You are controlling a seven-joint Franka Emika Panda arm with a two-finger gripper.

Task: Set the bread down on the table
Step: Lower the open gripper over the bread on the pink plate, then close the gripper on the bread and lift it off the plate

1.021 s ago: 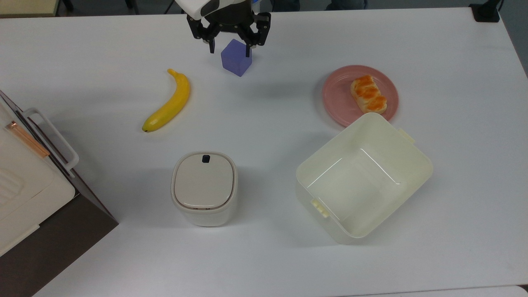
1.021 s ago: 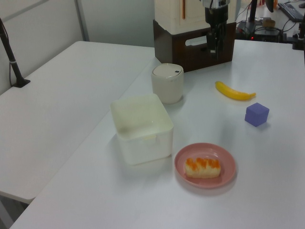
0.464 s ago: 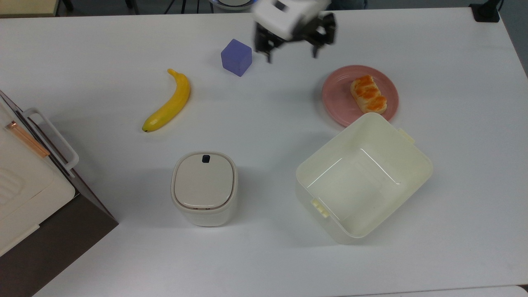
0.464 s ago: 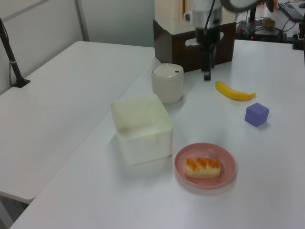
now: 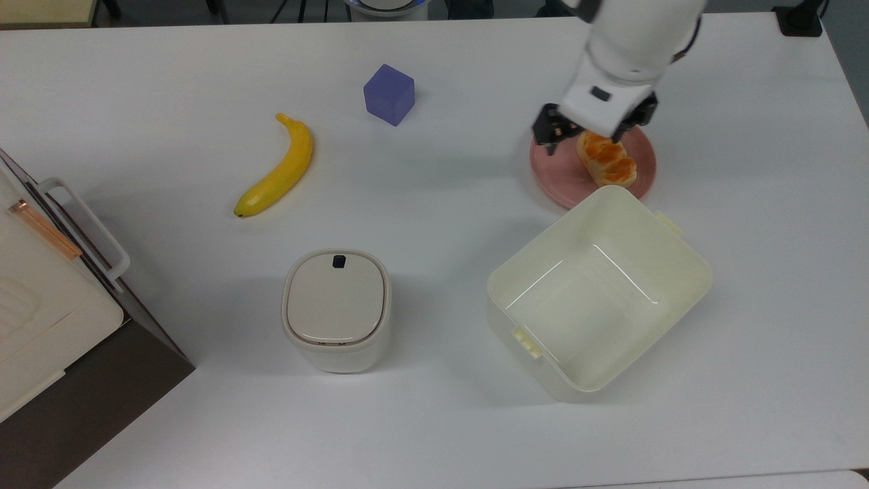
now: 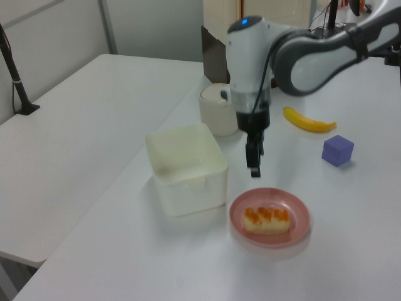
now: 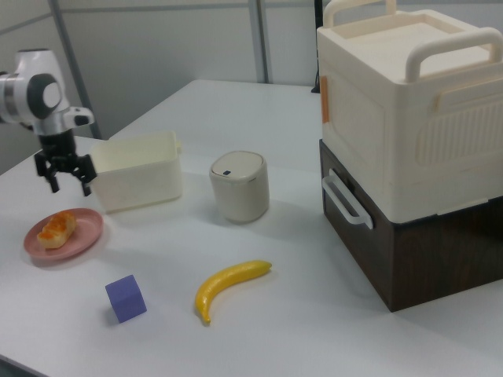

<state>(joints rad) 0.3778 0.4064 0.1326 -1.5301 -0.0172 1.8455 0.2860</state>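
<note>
Starting at the near edge of the desk (image 5: 434,421) in the top view, we are seeing an open cream tub (image 5: 597,292) sitting toward the top view's right, and a small lidded cream bin (image 5: 337,309) standing to its left. At the desk's near left corner in the top view, a cream-and-brown appliance (image 5: 47,319) is sitting with a handle facing the bin.

Moving farther back, we are finding the pink plate (image 5: 560,173) just behind the tub, its rim partly hidden by the tub's wall. The bread (image 5: 611,163) is lying on that plate, toward the plate's right side in the top view. Its long axis is running diagonally there, from far-left to near-right, with the near end pointing at the tub's far corner. In the left view the bread (image 6: 267,219) is lying roughly crosswise, glazed side up.

The tool (image 5: 589,138) is hanging above the plate's far edge, over the bread's far end, with its fingers spread apart and nothing between them. In the right view the tool (image 7: 64,177) is hovering clear above the plate (image 7: 78,236), not touching the bread (image 7: 56,228).

A yellow banana (image 5: 280,170) is lying toward the desk's left in the top view, and a purple cube (image 5: 388,94) is sitting nearer the far edge.
</note>
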